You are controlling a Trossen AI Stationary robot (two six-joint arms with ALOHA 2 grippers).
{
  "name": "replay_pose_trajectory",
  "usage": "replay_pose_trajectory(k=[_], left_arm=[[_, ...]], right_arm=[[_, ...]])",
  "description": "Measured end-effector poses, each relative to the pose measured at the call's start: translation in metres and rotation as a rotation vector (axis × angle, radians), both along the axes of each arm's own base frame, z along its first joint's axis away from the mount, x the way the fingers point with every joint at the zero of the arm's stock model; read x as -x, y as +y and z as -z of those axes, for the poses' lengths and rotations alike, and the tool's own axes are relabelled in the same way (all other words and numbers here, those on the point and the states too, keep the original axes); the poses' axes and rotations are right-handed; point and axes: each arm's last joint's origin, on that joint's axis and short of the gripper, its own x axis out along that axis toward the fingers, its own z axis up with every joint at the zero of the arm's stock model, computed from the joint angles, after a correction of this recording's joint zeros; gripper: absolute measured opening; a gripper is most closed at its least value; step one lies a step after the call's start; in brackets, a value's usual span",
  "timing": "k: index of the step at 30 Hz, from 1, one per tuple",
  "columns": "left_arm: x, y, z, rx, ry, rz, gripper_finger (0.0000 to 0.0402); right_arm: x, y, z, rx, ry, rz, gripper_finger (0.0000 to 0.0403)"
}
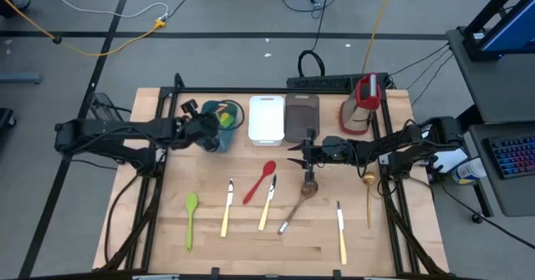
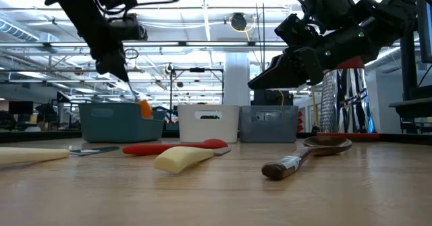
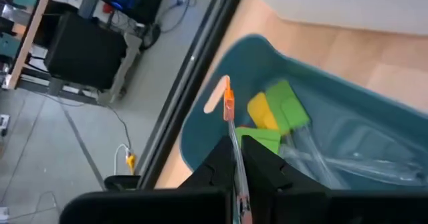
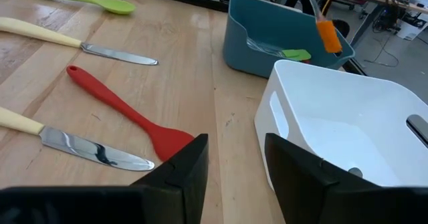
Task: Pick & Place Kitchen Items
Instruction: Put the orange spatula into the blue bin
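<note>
My left gripper (image 3: 235, 140) is shut on an orange spatula (image 3: 229, 105) with a clear handle. It holds the spatula over the teal tray (image 1: 224, 123) at the back left, orange head (image 2: 144, 108) lowest. Yellow and green spatulas (image 3: 273, 114) lie in that tray. My right gripper (image 1: 294, 155) hovers open in front of the grey-brown tray (image 4: 348, 117), above the table and touching nothing. On the boards lie a green spoon (image 1: 191, 217), a red spatula (image 1: 259, 182), three pale-handled knives (image 1: 227, 206), a wooden spoon (image 1: 303, 198) and a gold spoon (image 1: 369, 190). My left gripper pinches the spatula's clear handle (image 3: 234, 158) between its two fingers. The fingers slant down from the table's left side, and the handle runs on past their tips. The spatula is lifted clear, its orange head (image 4: 329, 35) hanging over the teal tray's opening.
A grey-brown tray (image 1: 301, 117) stands to the right of the white tray, and a red-and-white upright grater (image 1: 359, 104) stands at the back right. The loose utensils lie spread over the near half of the table. The boards between the trays and these utensils are bare.
</note>
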Motion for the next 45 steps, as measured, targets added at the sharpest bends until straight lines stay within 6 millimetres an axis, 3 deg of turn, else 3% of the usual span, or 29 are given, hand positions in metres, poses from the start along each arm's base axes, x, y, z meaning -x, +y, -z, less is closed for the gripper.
replay_pose_trajectory(k=[10,15,30,45], left_arm=[[-0.012,0.011,0.025,0.014,0.189,0.030,0.0021],[-0.016,0.010,0.035,0.113,0.203,0.061,0.0024],[-0.012,0.008,0.039,0.179,0.205,0.008,0.0030],[-0.014,0.007,0.040,0.235,0.140,-0.015,0.0169]], right_arm=[[0.000,0.000,0.000,0.000,0.000,0.000,0.0139],[0.000,0.000,0.000,0.000,0.000,0.000,0.0139],[0.000,0.000,0.000,0.000,0.000,0.000,0.0139],[0.000,0.000,0.000,-0.002,0.000,-0.003,0.0139]])
